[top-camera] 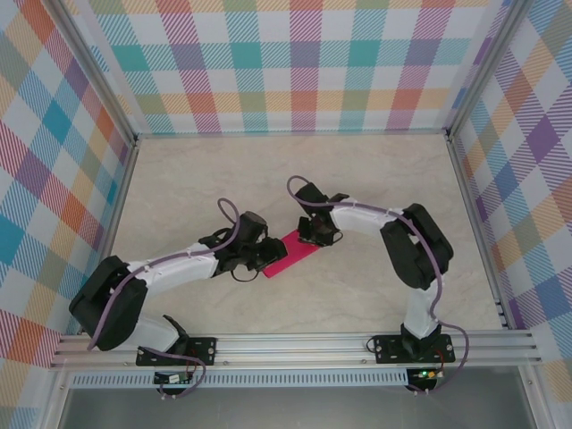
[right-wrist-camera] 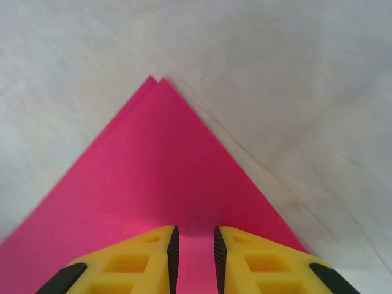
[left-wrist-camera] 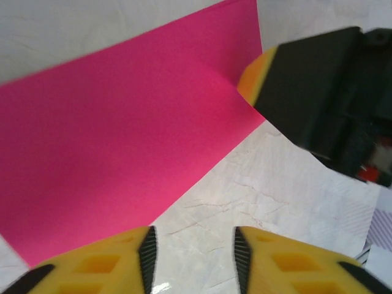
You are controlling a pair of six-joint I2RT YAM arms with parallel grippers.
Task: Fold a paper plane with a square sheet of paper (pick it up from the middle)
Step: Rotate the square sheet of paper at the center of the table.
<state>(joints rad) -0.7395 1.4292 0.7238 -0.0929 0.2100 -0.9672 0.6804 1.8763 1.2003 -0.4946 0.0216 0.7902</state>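
At the near edge of the counter (top-camera: 375,179) the two arms are bolted to an aluminium rail (top-camera: 295,344) and reach inward toward each other. The left tool (left-wrist-camera: 193,251) hovers over bare marble-patterned counter just beside the long near edge of the sheet of paper (top-camera: 290,255), its yellow fingers spread apart with nothing between them. The sheet lies flat around the middle of the counter, magenta-pink and folded into a narrow rectangle set on a diagonal (two layers show, slightly offset, at the corner in the right wrist view). At its far end, the right tool (right-wrist-camera: 193,251) sits low over the paper with its jaws parted by only a thin slit, pink showing through the gap; whether the tips press on the sheet I cannot tell. From the left wrist, one yellow-tipped finger (left-wrist-camera: 260,73) of that tool meets the sheet's far edge. Beyond lies more counter, then the checked walls (top-camera: 304,63).
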